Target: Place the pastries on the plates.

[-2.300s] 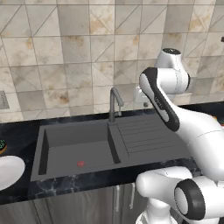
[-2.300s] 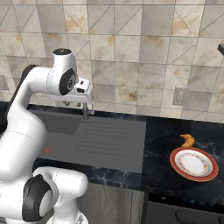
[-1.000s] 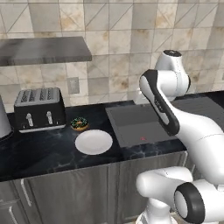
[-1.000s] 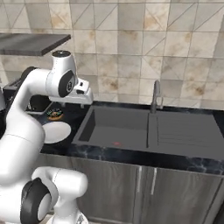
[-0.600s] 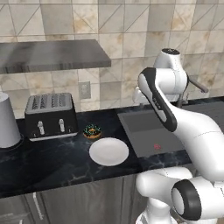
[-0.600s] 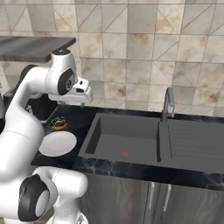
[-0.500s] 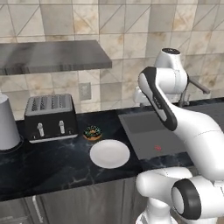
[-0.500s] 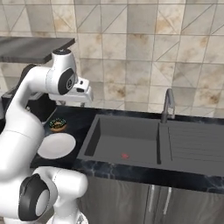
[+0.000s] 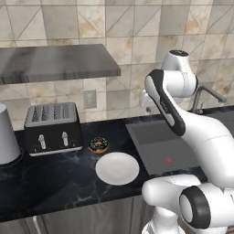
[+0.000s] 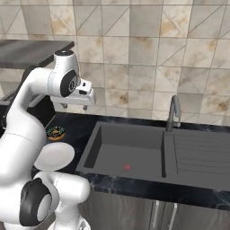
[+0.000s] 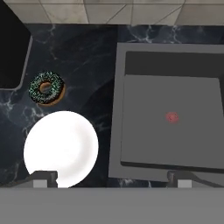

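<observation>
A chocolate-glazed donut (image 9: 98, 145) with sprinkles lies on the dark counter to the right of the toaster; it also shows as a donut (image 10: 55, 133) behind my arm and a donut (image 11: 47, 89) in the hand view. Just in front of it lies a plain white plate (image 9: 117, 168), bare, seen again as the plate (image 10: 54, 156) and the plate (image 11: 61, 148). My gripper (image 10: 75, 107) hangs high above the counter, between the plate and the sink. In the hand view the gripper (image 11: 111, 178) stands open with nothing between its fingers.
A grey sink (image 9: 161, 147) with a faucet (image 10: 173, 112) is set into the counter to the right of the plate. A black and silver toaster (image 9: 52, 128) and a grey kettle (image 9: 7, 135) stand at the left. A grey shelf (image 9: 57, 63) juts out above them.
The whole picture has shifted: the base has driven, so the sink now sits further right and the toaster, donut and white plate nearer the middle. The gripper has stayed open.
</observation>
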